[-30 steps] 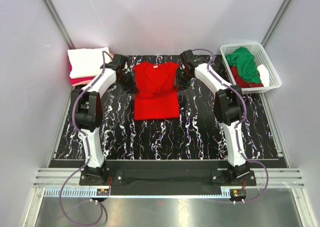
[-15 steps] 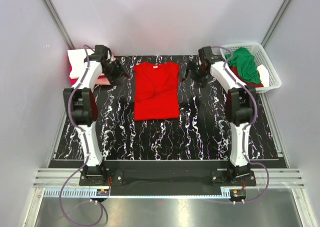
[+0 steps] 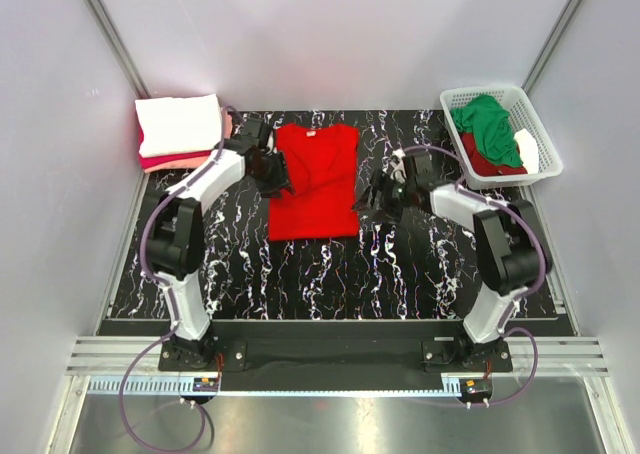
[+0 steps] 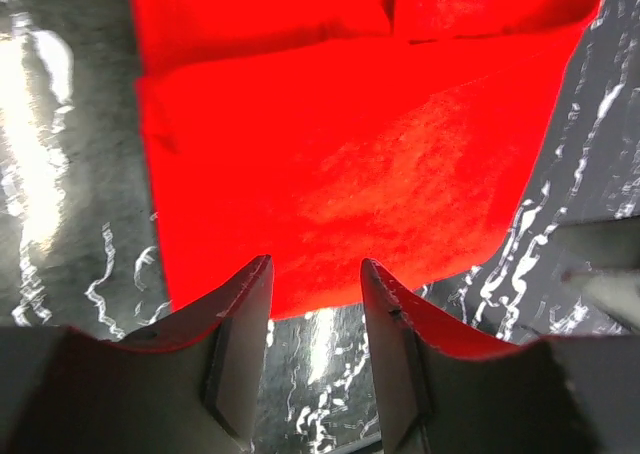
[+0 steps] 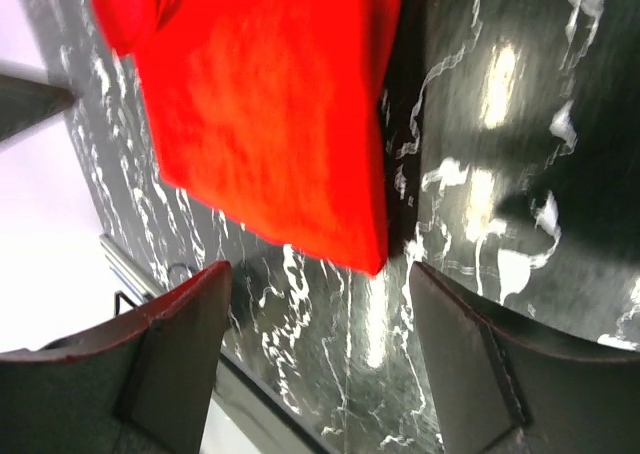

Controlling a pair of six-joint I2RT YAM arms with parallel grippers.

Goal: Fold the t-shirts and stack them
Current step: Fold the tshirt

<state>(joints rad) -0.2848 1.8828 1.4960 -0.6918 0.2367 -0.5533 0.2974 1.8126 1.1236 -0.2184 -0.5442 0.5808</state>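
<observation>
A bright red t-shirt point(image 3: 313, 184) lies flat in the middle of the table with its sleeves folded in and its white neck label at the far end. It also shows in the left wrist view point(image 4: 340, 134) and the right wrist view point(image 5: 270, 114). My left gripper point(image 3: 277, 174) is open and empty at the shirt's left edge; in its wrist view point(image 4: 315, 266) the shirt's edge lies just beyond the fingertips. My right gripper point(image 3: 371, 198) is open and empty beside the shirt's right edge; its wrist view point(image 5: 320, 268) shows a shirt corner just beyond the spread fingers.
A stack of folded shirts sits at the back left, white point(image 3: 178, 123) on top and pink point(image 3: 165, 160) below. A white lattice basket point(image 3: 545, 144) at the back right holds a green shirt point(image 3: 487, 126), a dark red one point(image 3: 482, 161) and a white one point(image 3: 527, 150).
Both arms swung from the back corners in toward the red shirt's sides, the right one farther toward the front. The shirt has not moved.
</observation>
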